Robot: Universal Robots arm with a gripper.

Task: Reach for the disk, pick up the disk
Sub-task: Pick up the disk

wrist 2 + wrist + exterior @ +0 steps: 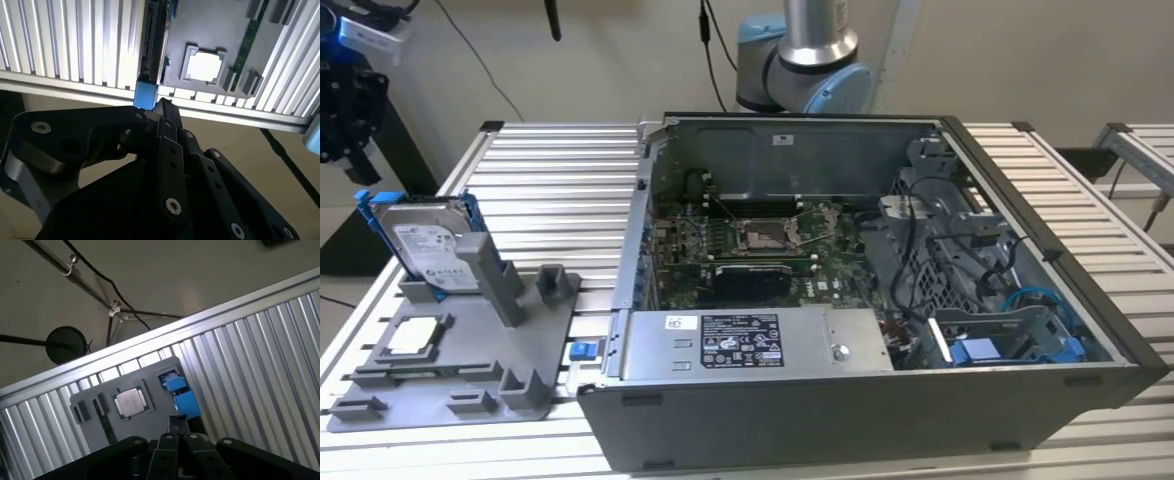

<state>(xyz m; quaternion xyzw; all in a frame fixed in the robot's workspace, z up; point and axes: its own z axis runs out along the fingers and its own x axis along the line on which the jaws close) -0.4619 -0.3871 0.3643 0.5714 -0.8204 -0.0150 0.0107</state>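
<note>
Now | 1 disk (424, 238) upright on 1 gray tray (520, 350) | 1 chip (416, 335) | 1 end effector (177, 421) pressed together

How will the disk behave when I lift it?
Probably rigid and heavy for its size: the disk looks like a metal slab. It stands on edge in the gray stand, so a sideways nudge might tip it.

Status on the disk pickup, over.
Gripper close over the disk, apart from it in the exterior view. Disk upright in the gray holder, not lifted. Nothing seen in the way.
</note>
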